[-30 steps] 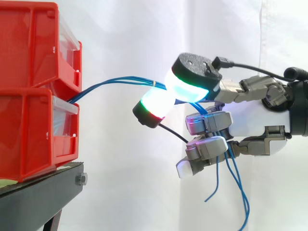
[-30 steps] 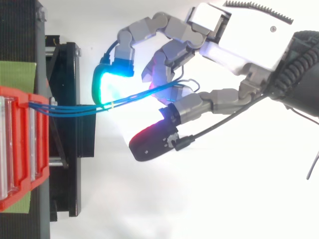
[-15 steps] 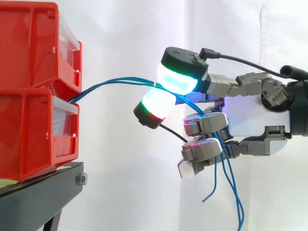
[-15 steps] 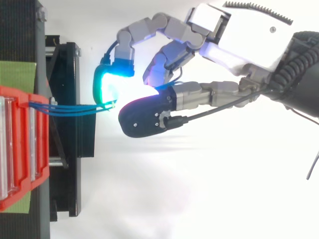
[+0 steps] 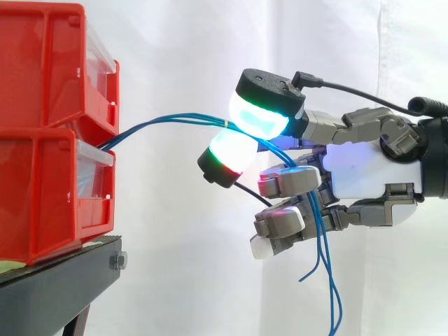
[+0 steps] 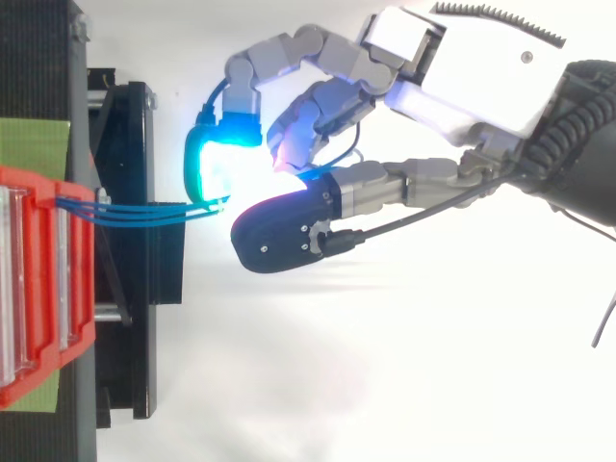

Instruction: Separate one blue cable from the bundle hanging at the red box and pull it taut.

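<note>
While my hand pinches the blue cable bundle between its glowing pads near the red box, separation is not yet done: next, isolate one strand, then draw it taut.

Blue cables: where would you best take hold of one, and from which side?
Probably on the level stretch just past the small tie, away from the red box. There the cables run free in air, so pads can close from above and below, coming from the side view's right. The hand pinches there, seemingly around several strands.
</note>
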`<state>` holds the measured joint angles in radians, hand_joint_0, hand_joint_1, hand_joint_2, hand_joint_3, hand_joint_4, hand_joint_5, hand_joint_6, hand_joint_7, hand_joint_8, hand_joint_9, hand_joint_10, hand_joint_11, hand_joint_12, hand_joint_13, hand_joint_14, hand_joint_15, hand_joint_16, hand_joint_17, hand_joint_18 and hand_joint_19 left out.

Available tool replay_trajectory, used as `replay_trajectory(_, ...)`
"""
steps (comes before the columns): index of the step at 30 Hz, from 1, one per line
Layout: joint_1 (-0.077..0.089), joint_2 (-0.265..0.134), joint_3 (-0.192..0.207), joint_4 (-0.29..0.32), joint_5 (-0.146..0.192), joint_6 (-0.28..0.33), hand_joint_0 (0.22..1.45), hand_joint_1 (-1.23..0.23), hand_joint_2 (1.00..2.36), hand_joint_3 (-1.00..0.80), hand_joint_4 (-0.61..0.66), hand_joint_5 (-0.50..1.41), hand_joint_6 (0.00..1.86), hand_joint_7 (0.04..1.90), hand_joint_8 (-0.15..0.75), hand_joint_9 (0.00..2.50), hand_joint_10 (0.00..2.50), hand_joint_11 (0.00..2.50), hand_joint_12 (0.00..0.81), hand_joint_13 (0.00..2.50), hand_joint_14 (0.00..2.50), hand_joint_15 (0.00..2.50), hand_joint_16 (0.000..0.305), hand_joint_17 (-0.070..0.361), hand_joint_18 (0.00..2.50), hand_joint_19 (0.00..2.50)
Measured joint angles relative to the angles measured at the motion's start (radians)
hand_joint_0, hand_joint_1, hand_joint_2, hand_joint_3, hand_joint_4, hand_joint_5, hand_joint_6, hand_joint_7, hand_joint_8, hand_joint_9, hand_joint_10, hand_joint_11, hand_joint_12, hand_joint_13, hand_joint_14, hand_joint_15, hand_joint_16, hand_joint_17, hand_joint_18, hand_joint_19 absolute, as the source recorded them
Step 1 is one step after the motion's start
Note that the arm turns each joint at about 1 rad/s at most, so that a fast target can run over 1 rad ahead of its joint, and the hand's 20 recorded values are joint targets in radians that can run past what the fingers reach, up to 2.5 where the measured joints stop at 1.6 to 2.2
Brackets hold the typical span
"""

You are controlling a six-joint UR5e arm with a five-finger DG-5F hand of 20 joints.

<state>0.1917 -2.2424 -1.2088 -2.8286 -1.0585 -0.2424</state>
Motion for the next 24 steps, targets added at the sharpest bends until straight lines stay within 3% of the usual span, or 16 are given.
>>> replay_trajectory(3,0.000,0.001,0.000,0.000,0.000,0.000,0.81,-0.92,1.00,-0.50,-0.26,-0.23,0.88,1.14,0.080,0.87,0.64,1.76,0.295,0.94,0.01,1.65,0.044,0.098,0.56,0.58)
replay_trajectory(5,0.000,0.001,0.000,0.000,0.000,0.000,0.81,-0.92,1.00,-0.50,-0.25,-0.24,0.88,1.12,0.088,0.82,0.96,1.67,0.280,0.99,0.08,1.73,0.044,0.098,0.57,0.60)
replay_trajectory(6,0.000,0.001,0.000,0.000,0.000,0.000,0.80,-0.92,1.00,-0.50,-0.25,-0.25,0.88,1.11,0.095,0.79,1.17,1.61,0.271,1.00,0.38,1.64,0.044,0.098,0.58,0.60)
replay_trajectory(7,0.000,0.001,0.000,0.000,0.000,0.000,0.80,-0.92,1.00,-0.50,-0.25,-0.25,0.88,1.11,0.098,0.78,1.21,1.62,0.268,1.01,0.50,1.60,0.044,0.098,0.58,0.61)
replay_trajectory(8,0.000,0.000,0.000,0.000,0.000,0.000,0.79,-0.92,1.00,-0.50,-0.25,-0.25,0.88,1.10,0.105,0.75,1.43,1.54,0.266,1.02,0.76,1.51,0.043,0.098,0.60,0.63)
replay_trajectory(9,0.000,0.000,0.000,0.000,0.000,0.000,0.77,-0.91,1.00,-0.50,-0.24,-0.25,0.88,1.09,0.115,0.73,1.70,1.47,0.257,1.01,1.19,1.32,0.043,0.097,0.64,0.65)
replay_trajectory(10,0.000,0.000,0.000,0.000,0.000,0.000,0.77,-0.92,1.00,-0.50,-0.24,-0.25,0.88,1.08,0.117,0.73,1.77,1.47,0.261,1.00,1.33,1.26,0.043,0.097,0.65,0.67)
replay_trajectory(12,0.000,0.000,0.000,0.000,0.000,0.000,0.68,-0.90,1.00,-0.50,-0.20,-0.26,0.87,1.03,0.136,0.73,2.17,1.37,0.258,0.97,2.21,0.85,0.042,0.096,0.74,0.78)
replay_trajectory(13,0.000,0.000,0.000,0.000,0.000,0.000,0.68,-0.90,1.00,-0.50,-0.20,-0.26,0.87,1.03,0.137,0.73,2.23,1.36,0.258,0.97,2.27,0.82,0.042,0.095,0.74,0.79)
replay_trajectory(14,0.000,0.000,0.000,0.000,0.000,0.000,0.64,-0.88,1.00,-0.50,-0.19,-0.26,0.87,1.01,0.143,0.74,2.37,1.33,0.249,0.97,2.48,0.71,0.042,0.095,0.78,0.86)
replay_trajectory(17,0.000,0.000,0.000,0.000,0.000,0.000,0.56,-0.85,1.00,-0.50,-0.15,-0.27,0.86,0.96,0.161,0.74,2.50,1.28,0.250,1.05,2.50,0.56,0.044,0.099,0.90,0.98)
replay_trajectory(24,0.001,0.000,0.000,0.001,0.000,0.000,0.46,-0.79,1.00,-0.50,-0.08,-0.27,0.83,0.86,0.210,0.82,2.50,1.16,0.283,1.21,2.50,0.41,0.051,0.114,1.20,1.17)
